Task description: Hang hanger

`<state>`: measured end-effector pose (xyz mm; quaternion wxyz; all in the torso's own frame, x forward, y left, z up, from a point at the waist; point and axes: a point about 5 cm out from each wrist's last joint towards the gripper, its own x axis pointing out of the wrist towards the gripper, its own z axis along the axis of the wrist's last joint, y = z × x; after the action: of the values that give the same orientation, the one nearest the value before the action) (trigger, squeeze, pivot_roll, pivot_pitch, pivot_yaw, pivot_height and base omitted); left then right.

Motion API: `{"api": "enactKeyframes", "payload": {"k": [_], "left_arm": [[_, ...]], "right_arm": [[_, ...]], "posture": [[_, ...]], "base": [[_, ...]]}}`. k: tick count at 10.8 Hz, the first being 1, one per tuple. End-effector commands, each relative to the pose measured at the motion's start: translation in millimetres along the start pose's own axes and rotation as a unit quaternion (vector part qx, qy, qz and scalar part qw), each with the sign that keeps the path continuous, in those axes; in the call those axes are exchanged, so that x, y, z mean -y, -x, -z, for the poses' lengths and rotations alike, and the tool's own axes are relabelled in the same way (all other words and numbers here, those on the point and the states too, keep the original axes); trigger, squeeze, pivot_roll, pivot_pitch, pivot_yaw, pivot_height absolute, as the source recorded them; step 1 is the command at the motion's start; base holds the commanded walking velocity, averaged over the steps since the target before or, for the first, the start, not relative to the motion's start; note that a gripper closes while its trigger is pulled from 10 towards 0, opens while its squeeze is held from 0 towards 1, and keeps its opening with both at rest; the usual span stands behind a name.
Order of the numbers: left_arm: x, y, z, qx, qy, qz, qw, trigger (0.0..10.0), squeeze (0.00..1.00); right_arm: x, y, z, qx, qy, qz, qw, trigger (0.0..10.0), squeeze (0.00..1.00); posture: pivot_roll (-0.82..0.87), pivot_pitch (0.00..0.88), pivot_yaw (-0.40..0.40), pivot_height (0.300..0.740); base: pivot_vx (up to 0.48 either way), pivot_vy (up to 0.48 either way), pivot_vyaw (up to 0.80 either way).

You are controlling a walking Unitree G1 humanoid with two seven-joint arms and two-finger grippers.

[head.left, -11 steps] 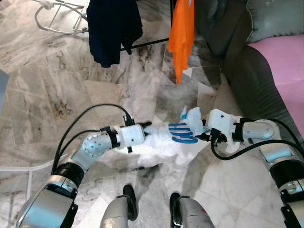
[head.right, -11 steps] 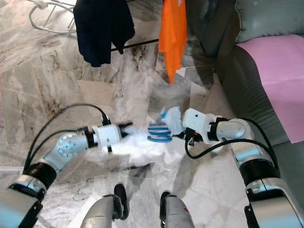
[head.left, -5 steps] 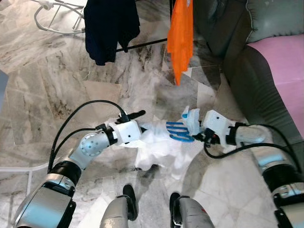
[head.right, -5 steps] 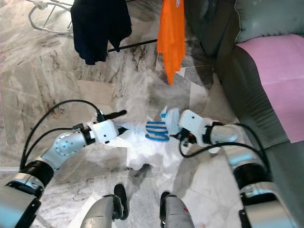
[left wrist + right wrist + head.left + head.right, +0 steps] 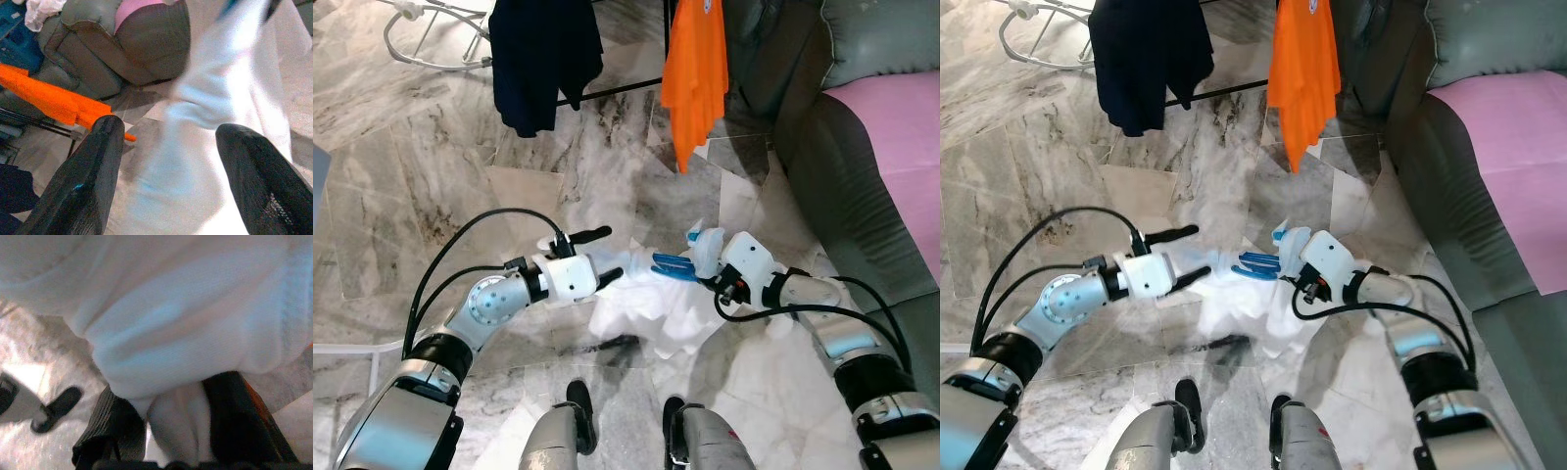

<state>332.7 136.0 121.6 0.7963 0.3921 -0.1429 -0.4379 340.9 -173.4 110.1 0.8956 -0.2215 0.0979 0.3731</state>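
Observation:
A white garment (image 5: 651, 305) hangs over the marble floor between my two arms, with a blue print on its cloth. My right gripper (image 5: 701, 258) is shut on the garment's top edge beside the blue print; in the right wrist view white cloth (image 5: 171, 421) is pinched between the black fingers (image 5: 110, 431). My left gripper (image 5: 615, 253) stands open just left of the garment, one finger above the other. In the left wrist view its fingers (image 5: 93, 171) are spread wide with the white cloth (image 5: 205, 127) beyond them, not held.
Ahead, a black rack bar (image 5: 607, 90) carries a dark navy garment (image 5: 543, 59) and an orange shirt (image 5: 695, 83). A grey sofa (image 5: 822, 166) with a pink cover (image 5: 901, 127) lies to the right. My feet (image 5: 579, 403) are below the garment.
My left gripper opened and let go of the white garment, which now sags lower from the right gripper. The right gripper moved a little left with the garment.

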Motion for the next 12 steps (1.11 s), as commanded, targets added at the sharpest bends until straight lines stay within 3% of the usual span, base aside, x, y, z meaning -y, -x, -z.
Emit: {"api": "enactKeyframes", "payload": {"k": [1, 3, 4, 5, 6, 7, 9, 10, 11, 12], "left_arm": [[8.7, 4.6, 6, -0.009, 0.026, -0.001, 1.000, 10.0, 1.00], [8.4, 3.7, 11, -0.009, 0.136, -0.099, 0.986, 10.0, 1.00], [9.2, 7.8, 18, -0.020, 0.203, -0.184, 0.962, 10.0, 1.00], [10.0, 13.8, 27, -0.043, 0.247, -0.272, 0.929, 10.0, 1.00], [14.1, 17.6, 37, -0.076, 0.310, -0.332, 0.888, 10.0, 1.00], [28.6, 21.7, 47, -0.126, 0.349, -0.401, 0.837, 10.0, 1.00], [36.0, 26.3, 49, -0.182, 0.322, -0.482, 0.794, 10.0, 1.00], [38.7, 25.8, 50, -0.196, 0.335, -0.501, 0.773, 10.0, 1.00], [39.6, 24.1, 50, -0.202, 0.335, -0.499, 0.773, 10.0, 1.00], [38.1, 19.7, 48, -0.187, 0.343, -0.479, 0.786, 10.0, 0.21]], "right_arm": [[2.4, 0.2, -6, 0.024, -0.017, 0.029, 0.999, 0.0, 0.00], [2.8, -0.6, 0, 0.026, -0.080, 0.105, 0.991, 0.0, 0.00], [1.4, 1.8, 9, 0.012, -0.121, 0.148, 0.981, 0.0, 0.00], [0.4, 4.2, 17, 0.003, -0.144, 0.175, 0.974, 0.0, 0.00], [0.5, 5.4, 21, 0.001, -0.168, 0.194, 0.967, 0.0, 0.00], [0.0, 7.1, 28, -0.006, -0.205, 0.231, 0.951, 0.0, 0.00], [2.2, 12.0, 28, 0.021, -0.241, 0.295, 0.924, 0.0, 0.00], [5.2, 17.3, 28, 0.046, -0.269, 0.339, 0.900, 0.0, 0.00], [2.9, 17.4, 28, 0.051, -0.275, 0.349, 0.894, 0.0, 0.00], [-4.7, 14.2, 29, 0.059, -0.288, 0.351, 0.889, 4.2, 0.00]], "posture": [[-0.18, 0.321, 0.050, 0.740], [-0.19, 0.315, 0.052, 0.740], [-0.19, 0.308, 0.054, 0.740], [-0.19, 0.298, 0.055, 0.740], [-0.19, 0.290, 0.054, 0.740], [-0.19, 0.264, 0.048, 0.740], [-0.20, 0.214, 0.047, 0.740], [-0.21, 0.192, 0.051, 0.740], [-0.22, 0.183, 0.055, 0.740], [-0.22, 0.176, 0.060, 0.740]], "base": [[0.000, 0.000, 0.00], [0.000, 0.000, 0.00], [0.000, 0.000, 0.00], [0.000, 0.000, 0.00], [0.000, 0.000, 0.00], [0.000, 0.000, 0.00], [0.000, 0.000, 0.00], [0.000, 0.000, 0.00], [0.000, 0.000, 0.00], [0.000, 0.000, 0.00]]}}
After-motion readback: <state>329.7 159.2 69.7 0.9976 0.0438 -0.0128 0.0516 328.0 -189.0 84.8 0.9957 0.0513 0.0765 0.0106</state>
